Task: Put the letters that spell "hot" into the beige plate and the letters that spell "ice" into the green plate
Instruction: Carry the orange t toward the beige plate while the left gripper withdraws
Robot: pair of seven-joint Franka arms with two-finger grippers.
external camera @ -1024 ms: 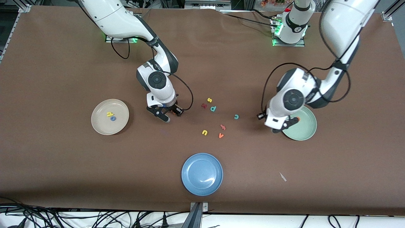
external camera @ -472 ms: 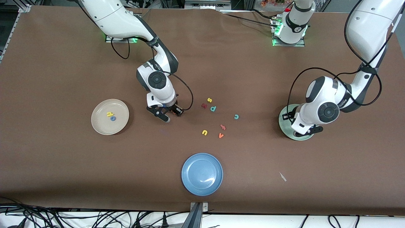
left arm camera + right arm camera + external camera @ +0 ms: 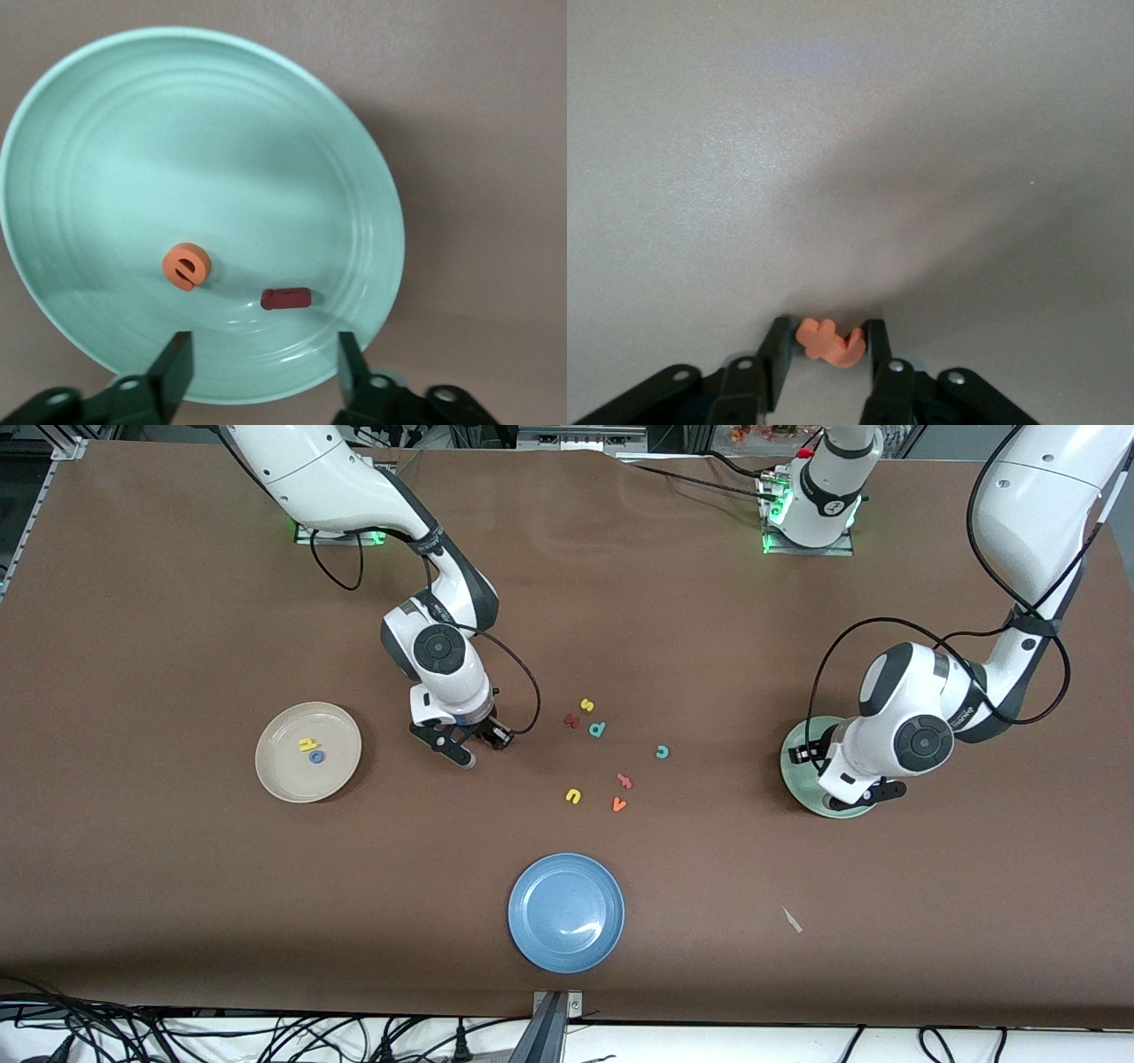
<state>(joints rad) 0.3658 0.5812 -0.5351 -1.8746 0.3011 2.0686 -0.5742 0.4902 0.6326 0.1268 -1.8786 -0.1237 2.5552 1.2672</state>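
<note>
My right gripper (image 3: pixel 474 746) is shut on the orange t (image 3: pixel 830 342), over the bare table between the beige plate (image 3: pixel 282 779) and the loose letters. A yellow h (image 3: pixel 306 744) and a blue o (image 3: pixel 316 757) lie in that beige plate. Over the green plate (image 3: pixel 195 142) hangs my left gripper (image 3: pixel 264 341), open and empty. The orange e (image 3: pixel 186 266) and the dark red i (image 3: pixel 286 298) lie in the plate below it. My left arm covers most of the green plate (image 3: pixel 791 762) in the front view. The teal c (image 3: pixel 662 752) lies on the table.
Loose letters lie mid-table: a yellow s (image 3: pixel 586 705), a dark red letter (image 3: pixel 571 721), a teal p (image 3: pixel 598 729), a yellow u (image 3: pixel 573 796), an orange v (image 3: pixel 618 804) and another orange letter (image 3: pixel 625 781). A blue plate (image 3: pixel 532 930) sits nearest the front camera.
My left arm swung from the green plate's edge to over the plate, then opened and let go of the dark red i. The right gripper's jaws closed in on the orange t.
</note>
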